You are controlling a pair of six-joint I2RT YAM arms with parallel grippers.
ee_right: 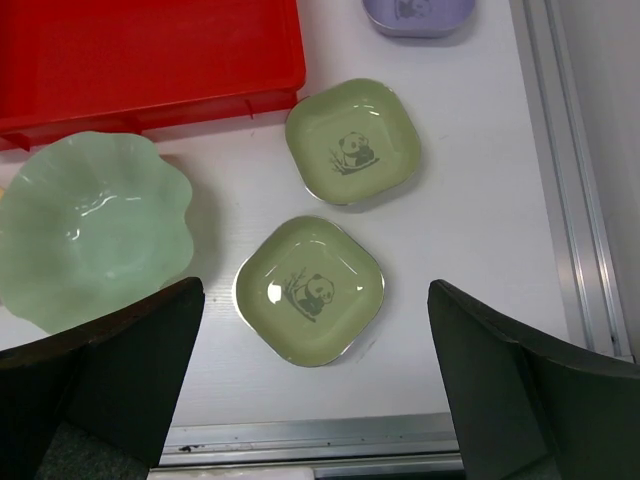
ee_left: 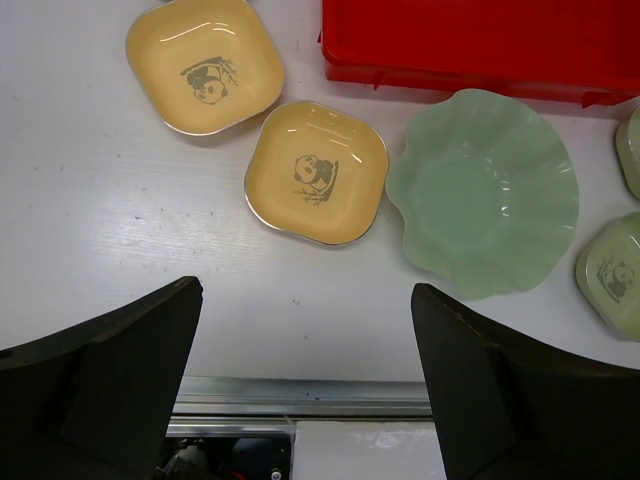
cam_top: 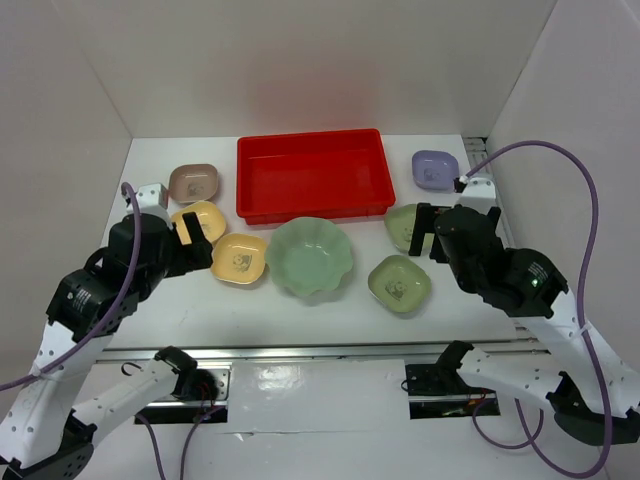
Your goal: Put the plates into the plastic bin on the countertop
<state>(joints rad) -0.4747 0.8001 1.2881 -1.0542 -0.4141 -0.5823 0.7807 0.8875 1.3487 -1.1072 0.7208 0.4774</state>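
From above, none of the dishes is in the plastic bin [cam_top: 312, 213] yet; they lie spread over the countertop [cam_top: 180, 310] in front of it and to both sides. Your left gripper [cam_top: 196, 238] hangs by the far yellow dish [cam_top: 199, 218], and your right gripper [cam_top: 422, 230] by the far green dish [cam_top: 403, 222]. In the left wrist view your jaws are spread wide and empty. The near yellow dish [ee_left: 317, 172] lies ahead, roughly centred, with the bin beyond to the right. In the right wrist view the jaws are equally wide and empty. The near green dish [ee_right: 310, 289] shows centred in their gap, so the right arm looks better lined up.
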